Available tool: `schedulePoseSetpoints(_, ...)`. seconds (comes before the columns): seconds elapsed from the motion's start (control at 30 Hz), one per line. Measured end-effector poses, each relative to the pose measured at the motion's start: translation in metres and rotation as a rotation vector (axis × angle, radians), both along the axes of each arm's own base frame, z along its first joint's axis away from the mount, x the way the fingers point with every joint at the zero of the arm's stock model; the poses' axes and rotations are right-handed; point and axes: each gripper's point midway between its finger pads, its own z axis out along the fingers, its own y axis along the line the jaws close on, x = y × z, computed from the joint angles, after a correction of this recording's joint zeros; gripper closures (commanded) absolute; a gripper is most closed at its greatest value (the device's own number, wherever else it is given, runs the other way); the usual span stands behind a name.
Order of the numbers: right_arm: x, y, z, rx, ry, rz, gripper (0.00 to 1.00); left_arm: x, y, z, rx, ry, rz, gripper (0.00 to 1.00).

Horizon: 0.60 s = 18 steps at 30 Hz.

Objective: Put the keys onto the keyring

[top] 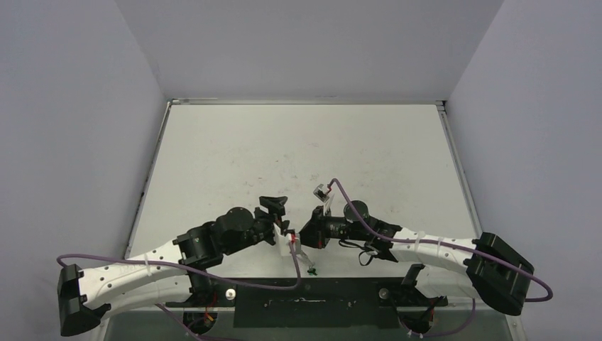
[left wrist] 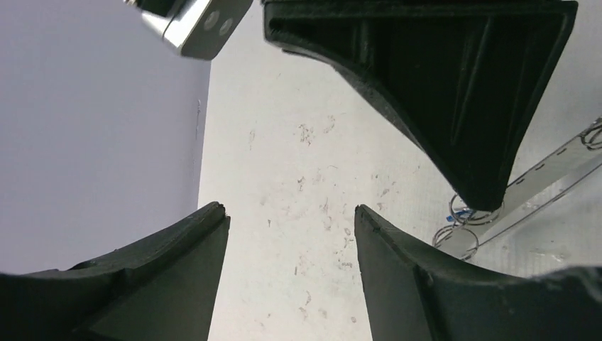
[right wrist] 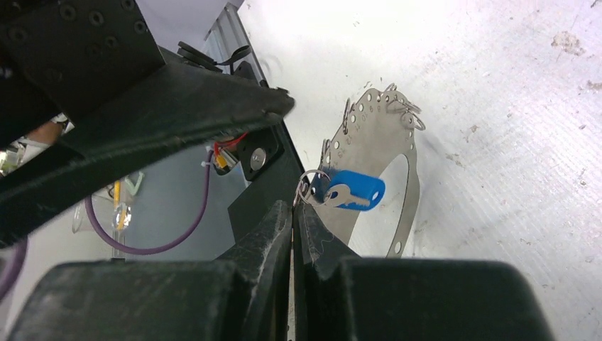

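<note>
Nearest the lens in the right wrist view: right gripper [right wrist: 292, 212], clenched tight, pinching what looks like the thin edge of the keyring [right wrist: 383, 135]. Just beside those tips, hung on a small wire loop [right wrist: 311, 181]: blue key [right wrist: 351, 192], seemingly threaded already. Over the table [left wrist: 298, 163]: left gripper [left wrist: 289, 213], released, gaping, grasping nothing. In the top view, by the keyring's lower end near the table's front edge: green key [top: 312, 271]; cannot tell whether threaded or merely lying beside. Keyring itself: flat hoop of pale sheet metal, punched with round holes, fringed with little wire loops. Looks stiff across the flat yet springy, feather-light, smooth and slippery; best nipped on the plain band, away from the loops. Keys: tiny, hard, with bright plastic tags; likely to skid or flip under a fingertip. Best taken by the tag, broader and probably grippier than the metal blade, leaving the hole end free for a loop.
</note>
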Motion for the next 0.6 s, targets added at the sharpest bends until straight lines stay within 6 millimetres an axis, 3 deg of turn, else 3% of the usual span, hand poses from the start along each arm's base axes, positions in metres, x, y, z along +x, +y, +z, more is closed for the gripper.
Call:
schedulePoseSetpoints(0.3, -0.008, -0.011, 0.022, 0.048, -0.151, 0.051, 1.00, -0.028, 0.018, 0.029, -0.335, 0.271, 0.078, 0.36)
schedulePoseSetpoints(0.43, -0.011, -0.015, 0.027, 0.061, -0.221, 0.080, 1.00, -0.049, 0.016, 0.020, -0.450, 0.442, 0.053, 0.46)
schedulePoseSetpoints(0.6, -0.016, -0.019, 0.022, 0.065, -0.288, 0.125, 1.00, -0.077, 0.009, -0.010, -0.466, 0.609, -0.027, 0.65)
